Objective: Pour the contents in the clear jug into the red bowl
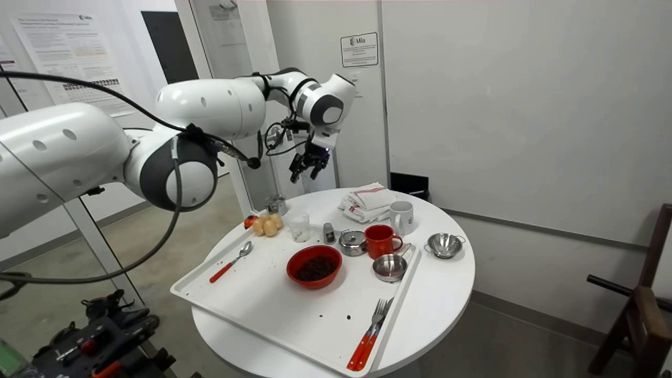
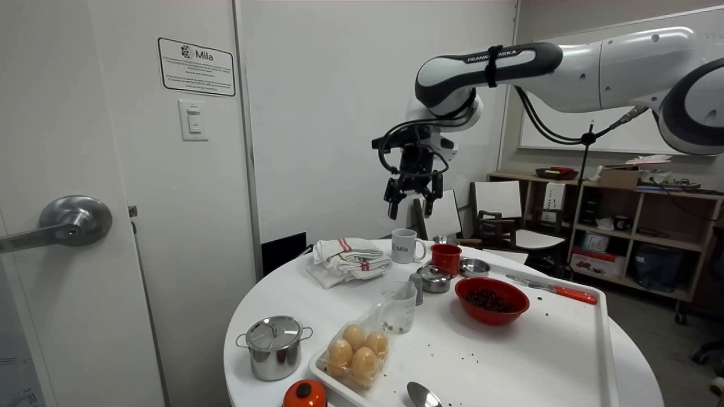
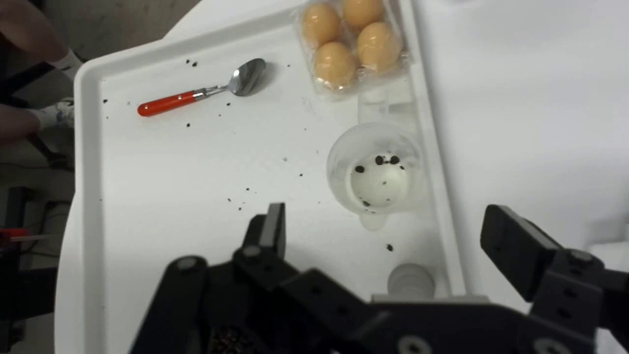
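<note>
The clear jug (image 1: pixel 298 227) stands upright on the white tray, beside the eggs; it also shows in an exterior view (image 2: pixel 397 308). In the wrist view the jug (image 3: pixel 376 172) is seen from above, with several dark bits at its bottom. The red bowl (image 1: pixel 314 284) sits on the tray with a pile of dark small pieces in it; it also shows in an exterior view (image 2: pixel 492 317). In the wrist view my gripper hides most of the bowl. My gripper (image 1: pixel 304 177) is open and empty, high above the table in both exterior views (image 2: pixel 410 215).
The tray (image 1: pixel 252 325) has a raised rim. Packed eggs (image 2: pixel 362 356) and a grey shaker (image 2: pixel 417 291) flank the jug. A lidded metal pot (image 1: pixel 352 243), red mug (image 1: pixel 379 241), metal pan (image 1: pixel 390 268), spoon (image 1: pixel 231 262), folded towels (image 2: pixel 350 260) and white mug (image 2: pixel 403 247) stand around.
</note>
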You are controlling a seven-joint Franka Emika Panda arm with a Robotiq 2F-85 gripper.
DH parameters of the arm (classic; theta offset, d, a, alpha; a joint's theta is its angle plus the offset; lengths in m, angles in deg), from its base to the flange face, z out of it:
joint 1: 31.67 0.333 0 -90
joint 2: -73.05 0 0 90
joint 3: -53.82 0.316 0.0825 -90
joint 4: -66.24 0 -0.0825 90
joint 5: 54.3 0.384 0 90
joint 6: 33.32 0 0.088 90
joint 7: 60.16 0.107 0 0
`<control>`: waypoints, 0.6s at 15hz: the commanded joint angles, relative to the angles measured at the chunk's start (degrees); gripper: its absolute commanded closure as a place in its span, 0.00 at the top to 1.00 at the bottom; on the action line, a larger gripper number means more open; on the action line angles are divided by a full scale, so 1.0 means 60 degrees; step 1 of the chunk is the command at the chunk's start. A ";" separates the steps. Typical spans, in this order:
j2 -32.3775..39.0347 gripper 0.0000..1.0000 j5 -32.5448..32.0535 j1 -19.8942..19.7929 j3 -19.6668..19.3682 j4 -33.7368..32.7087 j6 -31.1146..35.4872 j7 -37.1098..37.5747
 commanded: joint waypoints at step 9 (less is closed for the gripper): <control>-0.0734 1.00 0.0525 -0.1069 0.0021 -0.0014 0.3087 0.0223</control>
